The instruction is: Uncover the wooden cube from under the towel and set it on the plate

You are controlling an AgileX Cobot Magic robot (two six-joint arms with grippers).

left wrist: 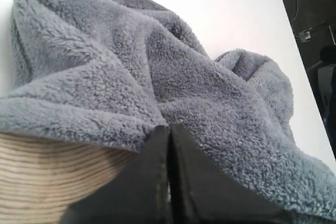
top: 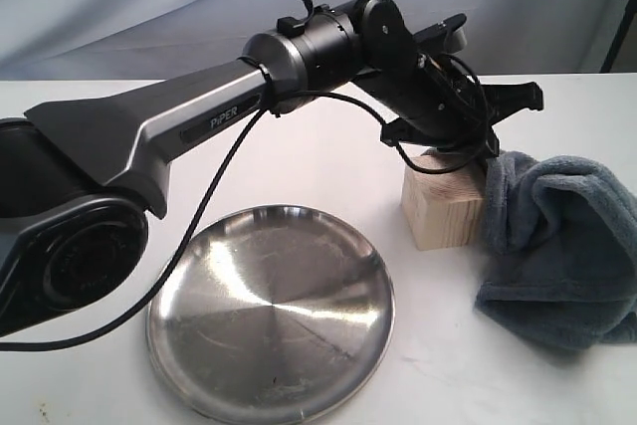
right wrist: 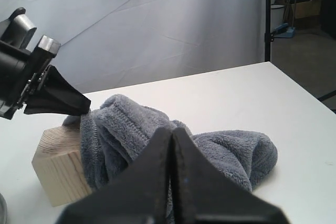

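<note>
Plate (top: pixel 269 316) is seen nearest; behind, towel (top: pixel 567 246) is best dragged fully off cube (top: pixel 443 211) by left gripper (left wrist: pixel 169 128), jaws pressed together.

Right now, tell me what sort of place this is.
Likely a robot lab or studio test bench: a plain white tabletop, a creased pale grey cloth backdrop hung behind it, and a dark bare floor with stored clutter beyond.
</note>
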